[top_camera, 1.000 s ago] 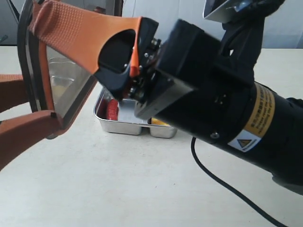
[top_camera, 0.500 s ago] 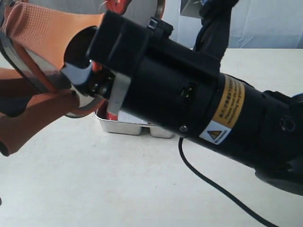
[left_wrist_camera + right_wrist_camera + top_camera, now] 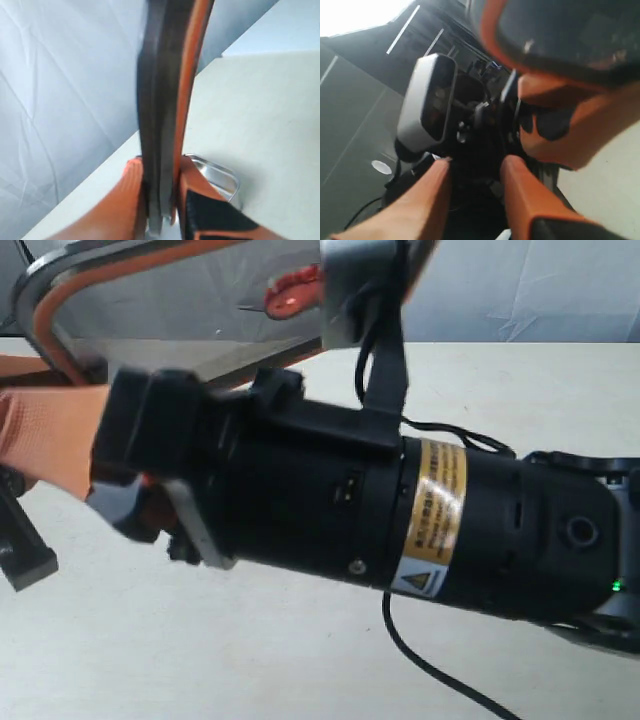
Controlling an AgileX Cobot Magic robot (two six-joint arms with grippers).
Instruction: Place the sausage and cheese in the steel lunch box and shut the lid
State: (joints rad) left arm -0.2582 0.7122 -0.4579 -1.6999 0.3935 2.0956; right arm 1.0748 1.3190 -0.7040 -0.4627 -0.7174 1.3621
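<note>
I read the left gripper (image 3: 160, 169) clamped on the lid (image 3: 161, 75) (seen edge-on) — the right gripper (image 3: 476, 166), near the lid, stands released.

The black arm (image 3: 300, 500) bears a yellow label (image 3: 433, 502), print unreadable, above a warning triangle (image 3: 420, 581).

Table (image 3: 250, 660): off-white, matte, faint scuffs, straight far edge.
Backdrop (image 3: 540, 290): pale blue-white sheet, creased, hung behind table. Left wrist view: folds run to table edge.
Right wrist view: dark panelled surface (image 3: 360, 115), seams visible; thin light strip (image 3: 402, 30); overexposed bright patch (image 3: 350, 15).
Lighting: even, shadows soft.
</note>
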